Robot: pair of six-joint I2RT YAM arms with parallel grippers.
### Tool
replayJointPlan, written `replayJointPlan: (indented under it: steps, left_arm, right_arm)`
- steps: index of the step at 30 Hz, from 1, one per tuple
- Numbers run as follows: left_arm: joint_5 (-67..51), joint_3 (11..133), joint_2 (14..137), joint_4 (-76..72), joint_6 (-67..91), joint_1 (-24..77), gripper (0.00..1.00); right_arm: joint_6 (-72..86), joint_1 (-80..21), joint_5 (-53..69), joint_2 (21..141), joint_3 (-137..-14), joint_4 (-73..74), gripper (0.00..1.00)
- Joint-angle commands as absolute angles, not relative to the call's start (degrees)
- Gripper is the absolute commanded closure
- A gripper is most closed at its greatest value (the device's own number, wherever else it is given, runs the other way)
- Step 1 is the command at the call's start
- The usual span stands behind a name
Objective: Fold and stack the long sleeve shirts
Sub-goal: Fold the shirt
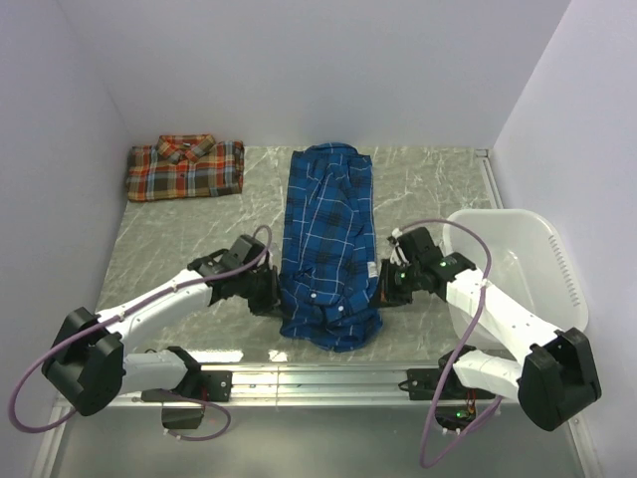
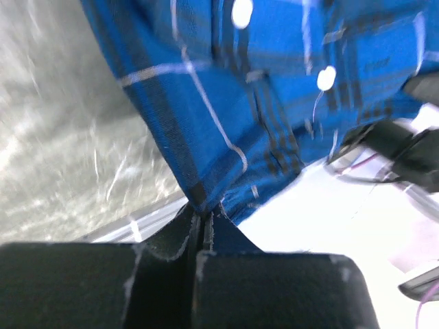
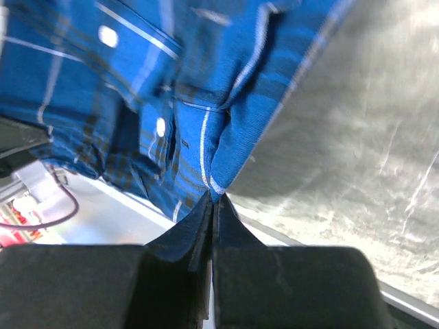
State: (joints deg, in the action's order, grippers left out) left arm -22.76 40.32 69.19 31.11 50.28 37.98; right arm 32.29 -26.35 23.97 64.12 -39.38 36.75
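You have two arms, two shirts and one basket here. Nearest you, both arms reach forward and low from their bases at the near edge of the worktop [image 1: 189,244], each angled in toward the middle.

Your left pincer [image 1: 267,289] is at the left edge of the blue shirt [image 1: 328,239]. In the left wrist view its black fingers [image 2: 171,240] are pressed together, with a fold of blue cloth pinched at their tips. Your right pincer [image 1: 386,282] mirrors it at the shirt's right edge. Its fingers [image 3: 185,240] are likewise closed, with the cloth's edge nipped between them.

The blue shirt lies in the middle of the worktop as one long narrow strip running from near to far, and it is rumpled. It is royal blue with thin white lines and dark checks, and white buttons show at its near end.

The white basket [image 1: 557,261] stands at the right, just behind your right arm.

At the far left corner, well apart from the blue shirt, the red-orange shirt [image 1: 186,166] lies folded into a flat rectangle. It has dark and cream checks, and its collar is on top.
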Motion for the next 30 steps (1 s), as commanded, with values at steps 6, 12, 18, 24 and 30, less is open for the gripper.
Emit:
replayJointPlan:
  steps: [6, 12, 18, 24, 30]
  left_arm:
    - [-25.14, 48.24, 75.75, 27.69, 47.3, 27.34, 0.99]
    - [-24.44, 58.52, 84.98, 27.33, 44.83, 22.69, 0.99]
    - [-21.89, 69.59, 93.86, 27.51, 43.24, 19.17, 1.0]
    - [-21.45, 76.46, 102.91, 26.81, 42.02, 18.19, 1.0]
    - [-21.54, 81.38, 109.42, 24.79, 42.27, 17.67, 0.98]
  right_arm:
    - [28.83, -20.49, 23.99, 71.0, -50.97, 36.39, 1.0]
    - [29.35, -17.06, 24.43, 79.18, -58.52, 32.79, 1.0]
    - [29.36, -15.21, 22.85, 88.41, -67.31, 31.55, 1.0]
    - [28.92, -14.68, 20.75, 97.28, -74.96, 30.23, 1.0]
    - [28.04, -13.54, 19.78, 103.97, -78.75, 29.01, 1.0]
